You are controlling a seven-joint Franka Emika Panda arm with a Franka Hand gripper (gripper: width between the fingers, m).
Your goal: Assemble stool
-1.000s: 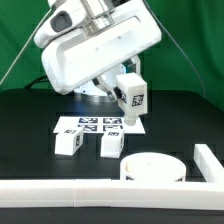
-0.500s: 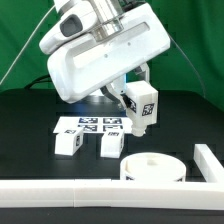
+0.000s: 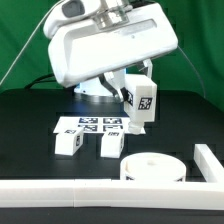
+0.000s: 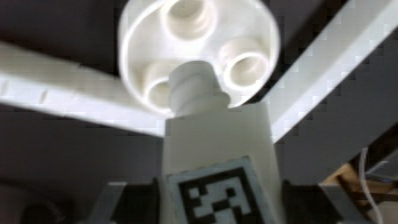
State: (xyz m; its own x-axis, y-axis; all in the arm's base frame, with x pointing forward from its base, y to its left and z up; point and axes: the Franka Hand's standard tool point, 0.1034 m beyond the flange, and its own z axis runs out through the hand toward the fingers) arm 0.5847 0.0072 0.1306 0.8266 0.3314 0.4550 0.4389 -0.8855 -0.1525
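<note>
Nearest to me the seat disc [image 3: 152,167] lies flat beside the rail [image 3: 60,188]; behind it lie two loose legs [image 3: 68,143]; farther, the gripper [image 3: 134,88] is clenched on a third leg [image 3: 144,101], high above the table. I judge this leg light, stiff and smooth; best held on its flat sides.

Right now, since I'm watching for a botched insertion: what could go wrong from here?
1. The held leg looks tilted in the hand; meeting a hole in the seat disc at that angle, it could jam or twist in the grip.
2. The nearer loose leg lies close beside the disc; a low sweep might knock it.
3. In the wrist view the leg hides part of the disc, so alignment is hard to judge.
</note>
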